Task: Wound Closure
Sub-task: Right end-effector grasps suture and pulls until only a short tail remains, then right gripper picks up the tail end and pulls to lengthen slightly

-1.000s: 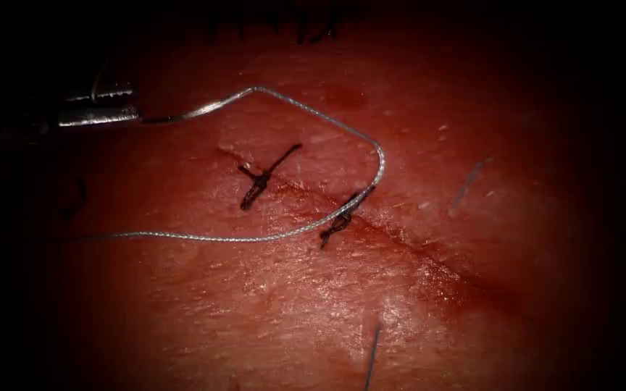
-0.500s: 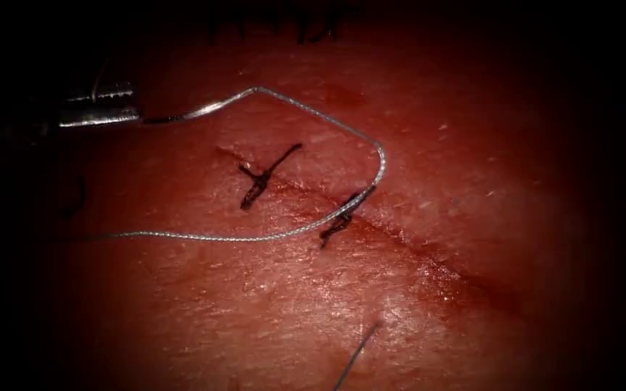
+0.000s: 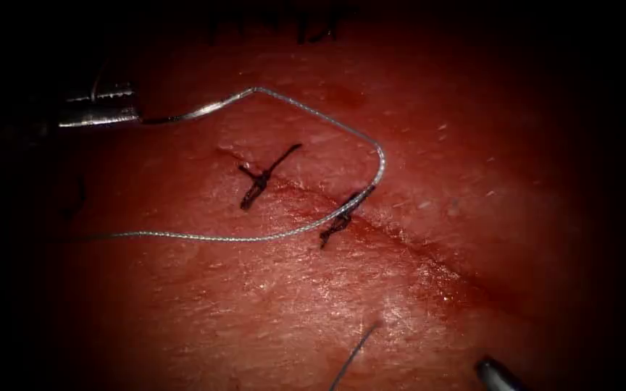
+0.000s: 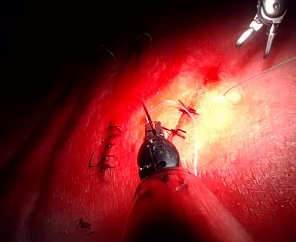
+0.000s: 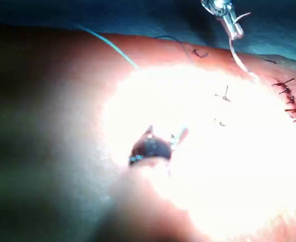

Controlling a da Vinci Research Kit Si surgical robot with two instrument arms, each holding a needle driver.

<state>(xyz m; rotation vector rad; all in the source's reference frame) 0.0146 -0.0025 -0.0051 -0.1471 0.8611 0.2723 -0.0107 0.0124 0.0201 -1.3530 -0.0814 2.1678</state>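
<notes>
Since the earlier endoscope picture, the right tool (image 3: 492, 371) is coming into sight low on the right of the cut (image 3: 414, 250), and the thin dark strand (image 3: 353, 352) beside it is lying at a new slant. In the left wrist view the right tool (image 4: 252, 46) is showing its jaws spread apart and holding nothing; its own wrist view is showing them (image 5: 165, 135) parted too. The left tool (image 3: 135, 103) is hanging at the far left, well away from the cut, its jaws pinching the needle (image 3: 204, 108) partway along. The needle is arching free above the tissue (image 3: 291, 304), not in it, on the left side of the cut. From its tail end the thread (image 3: 255, 237) is sweeping round over the second stitch (image 3: 342, 217) and running back leftward across the tissue. The first stitch (image 3: 259, 181) is sitting across the cut nearer the left tool.
</notes>
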